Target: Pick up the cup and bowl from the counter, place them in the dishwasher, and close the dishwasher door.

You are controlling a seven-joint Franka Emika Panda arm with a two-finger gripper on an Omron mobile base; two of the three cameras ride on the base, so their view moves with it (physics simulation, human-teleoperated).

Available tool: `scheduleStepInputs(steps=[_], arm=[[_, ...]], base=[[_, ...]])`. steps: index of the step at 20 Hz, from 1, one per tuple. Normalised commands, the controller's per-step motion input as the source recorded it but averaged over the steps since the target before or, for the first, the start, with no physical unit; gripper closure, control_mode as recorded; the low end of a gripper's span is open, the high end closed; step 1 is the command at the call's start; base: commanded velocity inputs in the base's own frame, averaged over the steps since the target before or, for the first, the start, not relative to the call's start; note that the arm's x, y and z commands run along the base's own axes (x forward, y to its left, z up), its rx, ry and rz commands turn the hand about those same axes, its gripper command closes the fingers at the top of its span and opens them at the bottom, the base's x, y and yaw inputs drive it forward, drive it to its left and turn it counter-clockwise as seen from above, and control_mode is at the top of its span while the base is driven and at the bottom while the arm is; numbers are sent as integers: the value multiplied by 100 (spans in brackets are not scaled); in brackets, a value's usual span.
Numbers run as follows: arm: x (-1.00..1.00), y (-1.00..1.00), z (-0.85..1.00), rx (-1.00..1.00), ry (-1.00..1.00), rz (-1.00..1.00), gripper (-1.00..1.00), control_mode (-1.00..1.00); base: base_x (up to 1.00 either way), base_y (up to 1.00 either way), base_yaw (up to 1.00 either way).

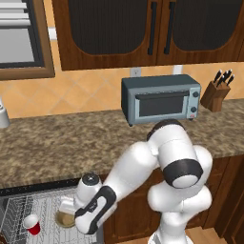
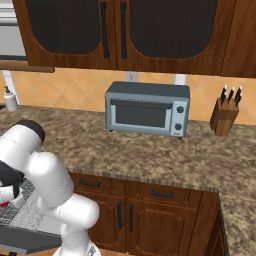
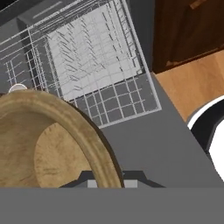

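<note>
— Bowl first: where is it?

— Tan and wood-like, clamped by its rim in the nearly closed jaws of the gripper, hanging over the dishwasher rack. From the left base camera the bowl shows as a brown disc just under the hand.

— And the cup?

— Red, white-rimmed, lying tilted on the wire rack, near the bowl but apart from it.

— Anything crowding the spot?

— The arm's own forearm covers part of the rack. The hand camera looks down on the white-grey wires, the grey dishwasher door lying open beneath, and wood flooring beyond.

— What does the right base camera add?

— More of the counter, speckled brown granite, with the toaster oven and a knife block close together on it, dark wood cabinets above and below, orange tiles behind.
</note>
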Motion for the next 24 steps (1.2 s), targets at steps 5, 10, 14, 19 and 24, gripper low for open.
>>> scheduleStepInputs(steps=[5,10,14,19,24], arm=[[-8,0,-34,0,0,0,100,-100],[-4,0,-2,0,-2,0,100,-100],[0,0,0,0,0,0,100,-100],[5,6,0,-1,0,0,100,-100],[17,43,15,-5,8,2,100,-100]], base=[[0,0,0],[0,0,0],[0,0,0],[0,0,0],[0,0,0]])
